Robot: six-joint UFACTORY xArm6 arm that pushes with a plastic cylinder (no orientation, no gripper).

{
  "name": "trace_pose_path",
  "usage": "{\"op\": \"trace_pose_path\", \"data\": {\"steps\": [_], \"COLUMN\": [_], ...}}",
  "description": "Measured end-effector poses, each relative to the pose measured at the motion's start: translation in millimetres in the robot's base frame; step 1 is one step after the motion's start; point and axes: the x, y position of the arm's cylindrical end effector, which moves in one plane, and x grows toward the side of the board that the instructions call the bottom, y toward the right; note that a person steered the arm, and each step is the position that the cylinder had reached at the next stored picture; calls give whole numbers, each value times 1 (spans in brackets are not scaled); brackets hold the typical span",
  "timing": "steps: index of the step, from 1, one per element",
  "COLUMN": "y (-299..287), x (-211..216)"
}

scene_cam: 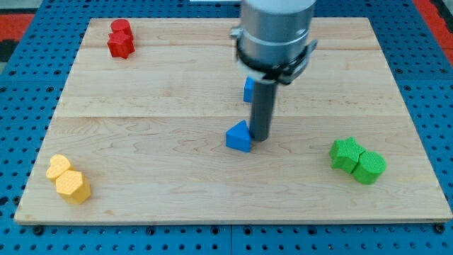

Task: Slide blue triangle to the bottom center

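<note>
You are looking down at a pale wooden board (177, 198), made of planks whose seams run across the view. It fills most of the view. Around it you see a blue perforated surface (28, 106), dotted with regular small holes. At the view's top corners, red patches (18, 25) show beyond the blue. The lighting is even and bright, with soft shadows.

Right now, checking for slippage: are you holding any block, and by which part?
Nothing is held; a rod cannot grip. My tip stands against the blue triangle's right side, by the view.
</note>
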Motion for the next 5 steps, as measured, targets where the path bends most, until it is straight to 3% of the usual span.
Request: {"op": "trace_pose_path", "data": {"steps": [1,2,3,4,5], "y": [-54,-60,-116,-85,-78], "x": [-3,-31,3,30,-53]}}
